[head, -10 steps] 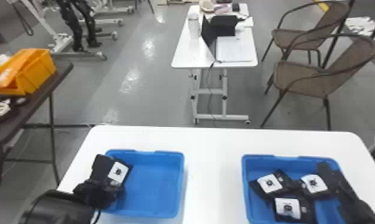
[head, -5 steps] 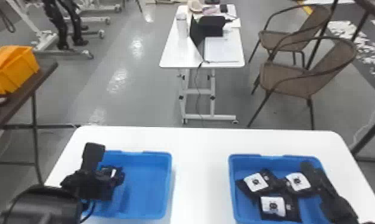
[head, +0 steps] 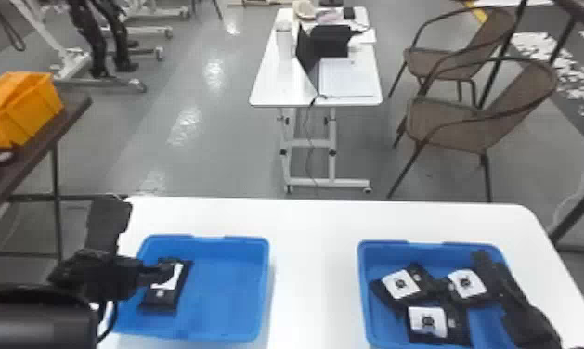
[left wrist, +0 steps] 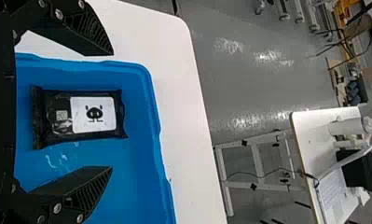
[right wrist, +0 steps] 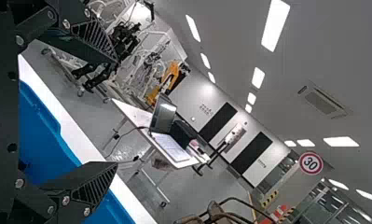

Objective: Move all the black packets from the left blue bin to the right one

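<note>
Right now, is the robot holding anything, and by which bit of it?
Nothing. The left tool is open, its fingers clear of the black packet in the left blue bin; the right tool is open and empty.

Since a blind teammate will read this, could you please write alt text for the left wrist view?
A black packet with a white label lies in the left blue bin on a white table, framed by the open fingers of the left end effector. Gray floor lies beyond.
</note>
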Robot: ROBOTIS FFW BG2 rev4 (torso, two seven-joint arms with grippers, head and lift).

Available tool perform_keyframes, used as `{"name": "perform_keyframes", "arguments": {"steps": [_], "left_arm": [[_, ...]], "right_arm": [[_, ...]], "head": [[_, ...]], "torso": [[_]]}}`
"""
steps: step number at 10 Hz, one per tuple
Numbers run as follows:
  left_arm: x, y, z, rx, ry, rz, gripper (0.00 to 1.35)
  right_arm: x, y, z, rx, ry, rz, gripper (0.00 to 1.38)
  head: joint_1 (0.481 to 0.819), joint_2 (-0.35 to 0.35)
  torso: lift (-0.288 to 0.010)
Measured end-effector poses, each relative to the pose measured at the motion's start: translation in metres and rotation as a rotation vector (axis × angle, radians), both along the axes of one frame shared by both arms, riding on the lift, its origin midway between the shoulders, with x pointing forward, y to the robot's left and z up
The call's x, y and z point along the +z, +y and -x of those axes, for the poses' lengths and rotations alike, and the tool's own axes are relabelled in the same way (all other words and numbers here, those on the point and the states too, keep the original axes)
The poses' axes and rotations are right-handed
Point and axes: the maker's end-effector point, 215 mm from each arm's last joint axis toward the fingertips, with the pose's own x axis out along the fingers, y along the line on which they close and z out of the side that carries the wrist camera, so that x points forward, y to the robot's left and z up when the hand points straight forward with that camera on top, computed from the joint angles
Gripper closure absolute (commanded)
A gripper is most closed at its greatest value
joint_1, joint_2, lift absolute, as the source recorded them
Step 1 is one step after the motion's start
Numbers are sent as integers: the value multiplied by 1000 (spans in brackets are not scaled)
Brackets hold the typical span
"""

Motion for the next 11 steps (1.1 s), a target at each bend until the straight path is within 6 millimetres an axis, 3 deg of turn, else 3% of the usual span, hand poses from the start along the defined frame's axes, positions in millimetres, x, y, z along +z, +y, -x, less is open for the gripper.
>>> {"name": "perform_keyframes", "arguments": {"steps": [4, 6, 8, 11], "left_arm": [[22, 25, 39, 116, 58, -53, -2], [9, 52, 50, 152, 107, -95, 139], [-15, 68, 50, 149, 149, -99, 139], [-45, 58, 27, 109, 172, -88, 139]], "right_arm": [[0, 0, 0, 0, -2, -7, 249], [-1, 2, 1, 7, -2, -13, 251], [-2, 3, 1, 7, -4, -21, 251], [-2, 5, 1, 12, -5, -30, 249]], "head": [[695, 132], [695, 173], [695, 198], [695, 187]], "torso": [[0], [0], [0], [0]]}}
